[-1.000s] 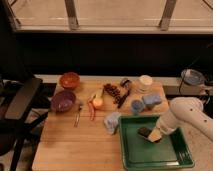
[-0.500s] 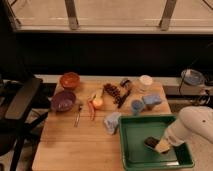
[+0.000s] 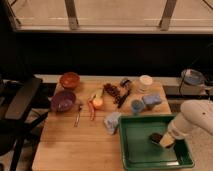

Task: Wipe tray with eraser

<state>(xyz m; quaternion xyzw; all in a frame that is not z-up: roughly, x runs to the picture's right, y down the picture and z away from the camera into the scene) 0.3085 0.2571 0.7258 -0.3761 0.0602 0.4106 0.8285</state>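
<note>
Over the right half of the green tray (image 3: 131, 150), the gripper (image 3: 165, 140) is pressed down on the eraser (image 3: 156, 138), a small dark block lying on the tray floor toward the right rim; its fingers are closed. Compared with half a second ago, gripper and eraser sit a little further right and nearer the tray's front (the white arm (image 3: 196, 120) reaches in from the right edge). Behind the tray on the wooden table (image 3: 65, 145) lie a blue cloth (image 3: 112, 121), a blue cup (image 3: 136, 106), a grape bunch (image 3: 113, 92), an apple (image 3: 98, 102), a purple bowl (image 3: 63, 100), an orange bowl (image 3: 69, 79) and a fork (image 3: 78, 115). None of these blocks the gripper.
</note>
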